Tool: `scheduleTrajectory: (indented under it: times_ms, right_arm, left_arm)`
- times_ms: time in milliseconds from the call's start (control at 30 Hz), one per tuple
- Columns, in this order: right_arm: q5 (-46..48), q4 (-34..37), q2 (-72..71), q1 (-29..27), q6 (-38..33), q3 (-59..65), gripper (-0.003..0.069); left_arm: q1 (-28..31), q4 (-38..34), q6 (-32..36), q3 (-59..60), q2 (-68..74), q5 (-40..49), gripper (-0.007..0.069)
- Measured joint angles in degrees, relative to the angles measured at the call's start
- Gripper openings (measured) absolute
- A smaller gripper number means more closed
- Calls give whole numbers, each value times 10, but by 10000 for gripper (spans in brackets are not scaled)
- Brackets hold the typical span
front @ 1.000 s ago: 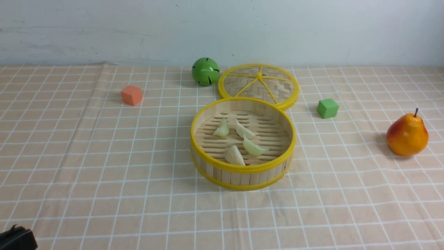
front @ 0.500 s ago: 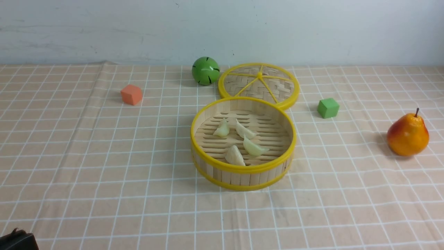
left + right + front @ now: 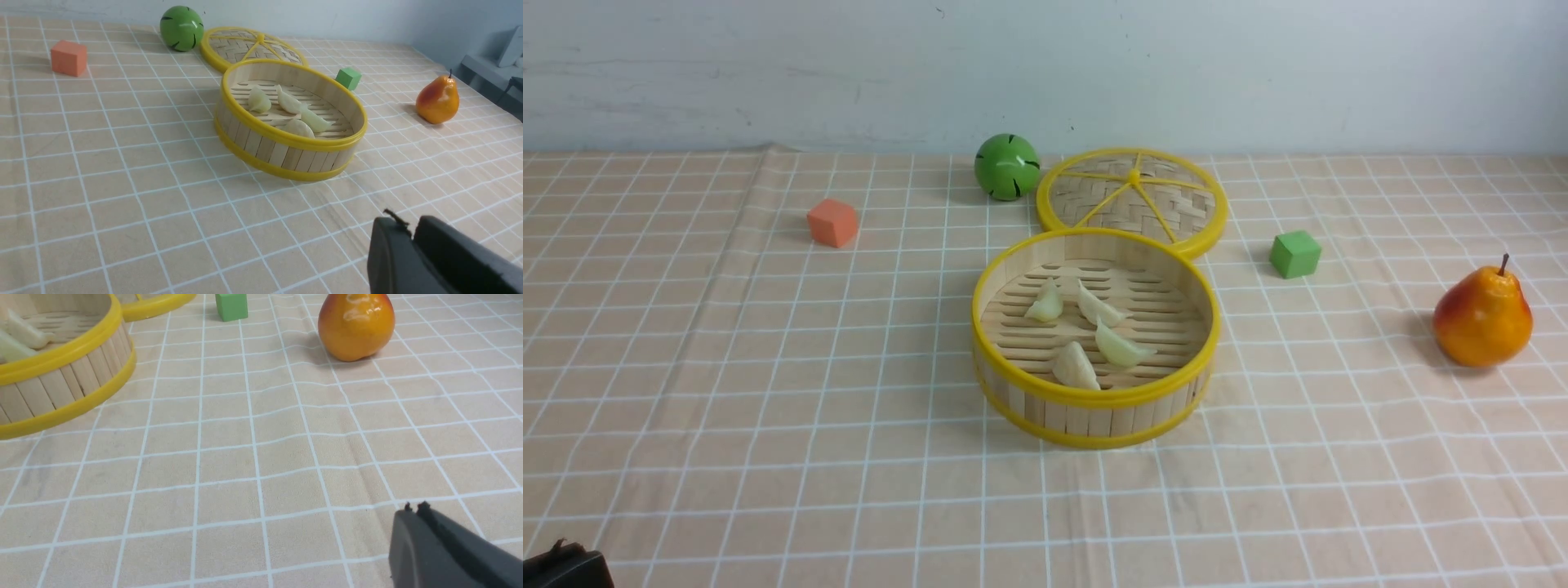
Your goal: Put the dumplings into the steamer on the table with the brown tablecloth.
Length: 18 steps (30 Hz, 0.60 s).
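Front view: all 4 dumplings (image 3: pixel 1086 331) lie on the slatted floor inside the steamer (image 3: pixel 1094 400), which stands mid-table on the brown tablecloth (image 3: pixel 768 425), its woven lid (image 3: pixel 1131 200) flat just behind it, with a green ball (image 3: pixel 1006 167), orange cube (image 3: pixel 832 223), green cube (image 3: pixel 1294 254) and pear (image 3: pixel 1482 314) spread around. My left gripper (image 3: pixel 410 237) and right gripper (image 3: pixel 414 508) both sit clenched and empty, raised over the near cloth, well apart from the steamer.

My workspace reads as a staged test bench: a checked tablecloth (image 3: pixel 768 367) before a bare pale wall (image 3: pixel 1258 73), set with toy props, cubes (image 3: pixel 832 223) and a plastic pear (image 3: pixel 1482 314).
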Motion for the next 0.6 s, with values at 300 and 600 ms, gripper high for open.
scheduleTrajectory:
  times_ms: [300,600]
  right_arm:
    - [0,0,0,0,0,0,-13]
    - [1,0,0,0,0,0,-5]
  left_arm:
    - [0,17,-5,26,0,-42,72]
    - [97,25,-7,153,0,-293,-14]
